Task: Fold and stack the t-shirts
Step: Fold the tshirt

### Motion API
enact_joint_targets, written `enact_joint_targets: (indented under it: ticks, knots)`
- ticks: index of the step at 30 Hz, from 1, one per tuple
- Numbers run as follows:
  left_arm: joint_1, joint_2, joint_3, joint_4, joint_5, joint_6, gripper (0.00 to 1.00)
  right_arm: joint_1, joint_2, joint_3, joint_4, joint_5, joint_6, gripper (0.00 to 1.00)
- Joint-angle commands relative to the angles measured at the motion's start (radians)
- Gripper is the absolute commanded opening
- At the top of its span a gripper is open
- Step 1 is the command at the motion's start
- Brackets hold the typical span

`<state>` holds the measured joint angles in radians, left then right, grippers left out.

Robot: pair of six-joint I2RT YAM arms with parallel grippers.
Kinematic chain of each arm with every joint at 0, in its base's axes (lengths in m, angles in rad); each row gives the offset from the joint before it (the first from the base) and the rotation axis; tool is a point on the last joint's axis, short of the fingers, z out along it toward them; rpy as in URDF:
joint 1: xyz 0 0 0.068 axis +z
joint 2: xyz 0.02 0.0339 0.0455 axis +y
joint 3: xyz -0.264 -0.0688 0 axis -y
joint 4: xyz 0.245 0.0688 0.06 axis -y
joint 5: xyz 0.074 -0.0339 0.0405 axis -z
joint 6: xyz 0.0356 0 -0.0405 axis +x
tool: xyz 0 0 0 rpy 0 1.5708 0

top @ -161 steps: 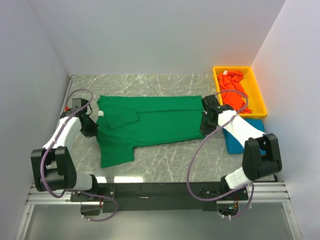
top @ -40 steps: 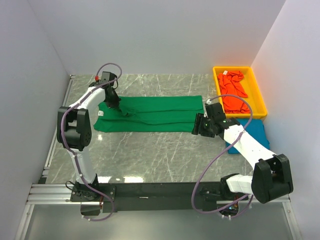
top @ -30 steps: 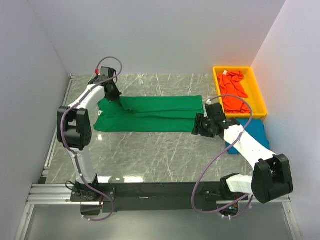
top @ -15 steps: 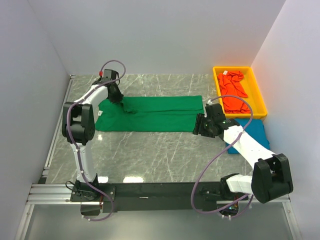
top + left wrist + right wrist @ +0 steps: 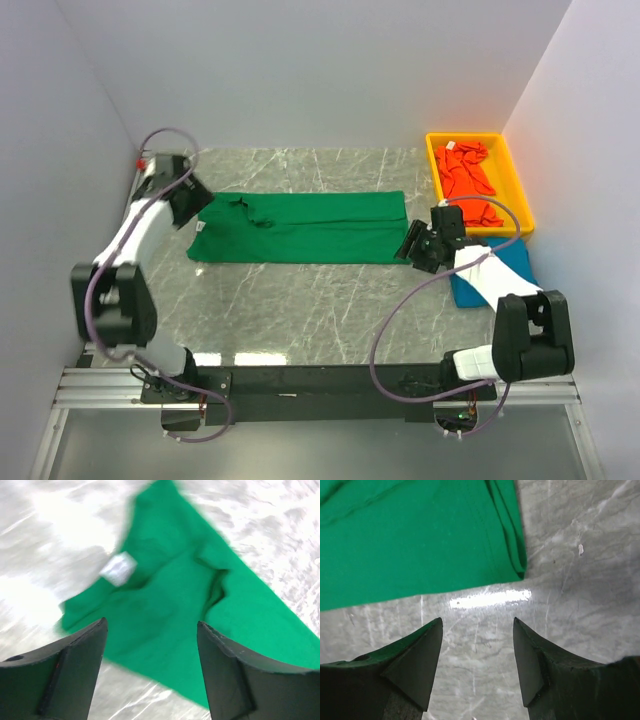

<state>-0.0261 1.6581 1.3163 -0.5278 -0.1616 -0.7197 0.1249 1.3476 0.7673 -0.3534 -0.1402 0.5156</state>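
Observation:
The green t-shirt [image 5: 300,228] lies on the marble table folded lengthwise into a long band. Its white neck label [image 5: 118,569] shows at the left end. My left gripper [image 5: 195,208] hovers open just off that left end, nothing between its fingers; in the left wrist view the left gripper [image 5: 151,625] stands above the green t-shirt [image 5: 200,610]. My right gripper [image 5: 410,245] is open beside the right end, over bare marble; in the right wrist view the right gripper [image 5: 477,622] sits just short of the green t-shirt's hem [image 5: 420,545]. A folded blue t-shirt [image 5: 468,290] lies under the right arm. The orange-red t-shirt [image 5: 465,180] is crumpled in the bin.
The yellow plastic bin [image 5: 516,185] stands at the back right corner against the right wall. White walls close the table on the left, back and right. The arms' black base rail runs along the near edge.
My left gripper has opened, let go of the green shirt's collar end and drawn back to the left. The right gripper has shifted slightly right, away from the hem.

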Motion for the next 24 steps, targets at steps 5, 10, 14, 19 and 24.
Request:
enact_joint_targets:
  ticks: [5,10,14,19,24]
  knots:
    - [0.153,-0.251,-0.344,0.058,0.05,-0.084,0.74,-0.074,0.056,-0.063,0.163,-0.122,0.106,0.66]
    - [0.209,-0.242,-0.42,0.071,0.1,-0.084,0.73,-0.11,0.082,-0.092,0.228,-0.151,0.149,0.66]
    - [0.221,-0.199,-0.425,0.091,0.134,-0.09,0.63,-0.114,0.11,-0.102,0.263,-0.151,0.169,0.65]
    - [0.222,-0.184,-0.427,0.111,0.149,-0.106,0.64,-0.12,0.14,-0.117,0.292,-0.142,0.199,0.65]
    - [0.222,-0.164,-0.428,0.109,0.148,-0.101,0.65,-0.12,0.159,-0.126,0.321,-0.113,0.228,0.65]
